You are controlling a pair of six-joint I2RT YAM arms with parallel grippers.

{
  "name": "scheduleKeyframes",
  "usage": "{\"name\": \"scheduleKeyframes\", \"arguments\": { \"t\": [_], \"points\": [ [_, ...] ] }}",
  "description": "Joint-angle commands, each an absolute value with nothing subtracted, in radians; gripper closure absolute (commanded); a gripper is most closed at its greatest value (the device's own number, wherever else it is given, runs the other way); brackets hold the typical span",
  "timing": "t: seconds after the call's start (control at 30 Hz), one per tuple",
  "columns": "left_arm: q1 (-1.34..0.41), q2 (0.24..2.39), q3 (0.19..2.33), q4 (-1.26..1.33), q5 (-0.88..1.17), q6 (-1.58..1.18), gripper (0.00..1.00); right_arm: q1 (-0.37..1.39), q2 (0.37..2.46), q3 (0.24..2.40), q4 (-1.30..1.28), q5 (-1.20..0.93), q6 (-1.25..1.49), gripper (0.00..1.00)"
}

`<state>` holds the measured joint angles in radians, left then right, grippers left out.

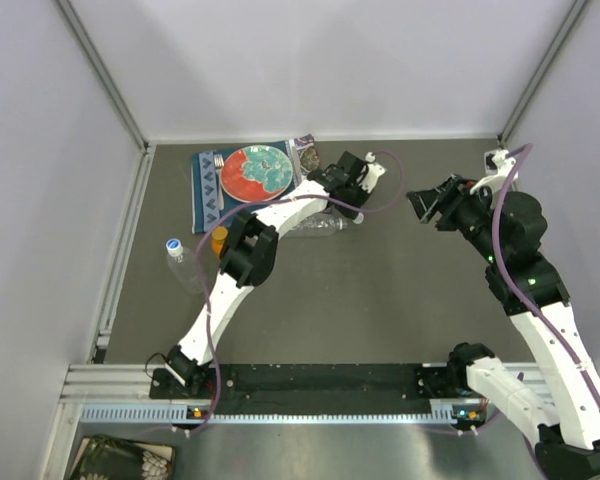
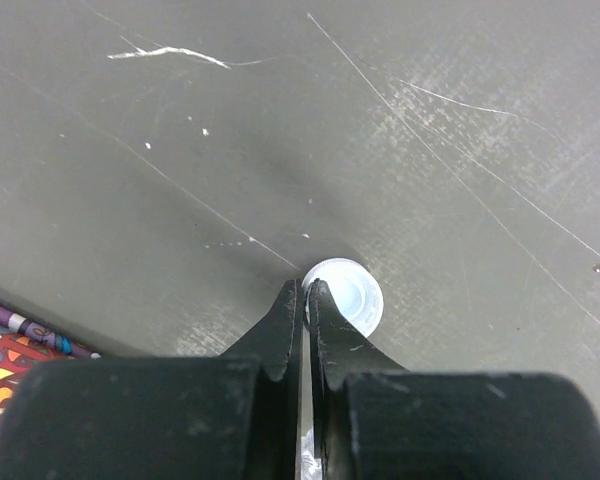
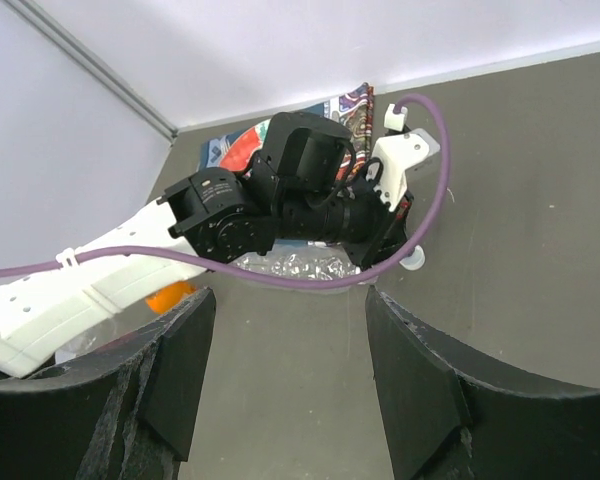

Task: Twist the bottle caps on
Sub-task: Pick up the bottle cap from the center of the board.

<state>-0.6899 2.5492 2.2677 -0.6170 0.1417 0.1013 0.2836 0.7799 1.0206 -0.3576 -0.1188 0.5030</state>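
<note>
Left gripper [image 2: 305,292], jaws closed, at lower centre of its wrist view; a white cap [image 2: 348,297] lies against its tips. Right gripper [image 3: 286,305] stands open, empty.

A white cap [image 2: 345,293] is laid flat on the bench [image 2: 180,150]; a crumpled clear bottle [image 1: 320,226] is seen nearby, an orange bottle [image 1: 219,240] farther left.

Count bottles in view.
3: clear bottle at far left; orange bottle beside the left arm's elbow; second clear bottle lying under that arm. Arms may hide more.
</note>
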Motion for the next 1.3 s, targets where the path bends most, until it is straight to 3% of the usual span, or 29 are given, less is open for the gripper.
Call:
{"name": "scheduleKeyframes", "arguments": {
  "t": [0.0, 0.27, 0.4, 0.5, 0.53, 0.57, 0.63, 0.67, 0.87, 1.0, 1.1, 1.27],
  "points": [
    [-0.698, 2.501, 2.189, -0.695, 0.216, 0.06, 1.0, 0.278, 0.769, 1.016, -0.31, -0.14, 0.515, 0.37],
    [-0.669, 2.199, 2.085, -0.674, 0.595, -0.124, 1.0, 0.278, 0.767, 1.055, -0.285, -0.236, 0.428, 0.38],
    [-0.621, 1.969, 2.054, -0.574, 0.802, -0.271, 1.0, 0.278, 0.736, 1.048, -0.162, -0.323, 0.387, 0.34],
    [-0.557, 1.838, 1.937, -0.323, 1.046, -0.544, 1.0, 0.276, 0.692, 0.974, 0.033, -0.452, 0.316, 0.25],
    [-0.54, 1.812, 1.887, -0.192, 1.098, -0.781, 1.0, 0.276, 0.681, 0.951, 0.087, -0.483, 0.293, 0.2],
    [-0.511, 1.784, 1.832, 0.085, 1.161, -0.907, 1.0, 0.279, 0.658, 0.933, 0.122, -0.52, 0.275, 0.17],
    [-0.489, 1.718, 1.66, 0.416, 1.177, -1.306, 1.0, 0.279, 0.641, 0.871, 0.25, -0.531, 0.233, 0.13],
    [-0.48, 1.704, 1.628, 0.504, 1.175, -1.359, 1.0, 0.279, 0.631, 0.859, 0.282, -0.547, 0.221, 0.13],
    [-0.494, 1.603, 1.703, 0.212, 1.183, -1.232, 1.0, 0.357, 0.67, 0.85, 0.497, -0.605, 0.209, 0.16],
    [-0.511, 1.543, 1.654, 0.274, 1.184, -1.301, 1.0, 0.712, 0.754, 0.952, 0.358, -0.413, -0.144, 0.21],
    [-0.511, 1.526, 1.617, 0.368, 1.186, -1.373, 1.0, 0.878, 0.816, 1.023, 0.308, -0.28, -0.306, 0.23],
    [-0.499, 1.506, 1.551, 0.544, 1.196, -1.496, 1.0, 0.904, 0.861, 1.02, 0.402, -0.19, -0.328, 0.3]
  ]
}}
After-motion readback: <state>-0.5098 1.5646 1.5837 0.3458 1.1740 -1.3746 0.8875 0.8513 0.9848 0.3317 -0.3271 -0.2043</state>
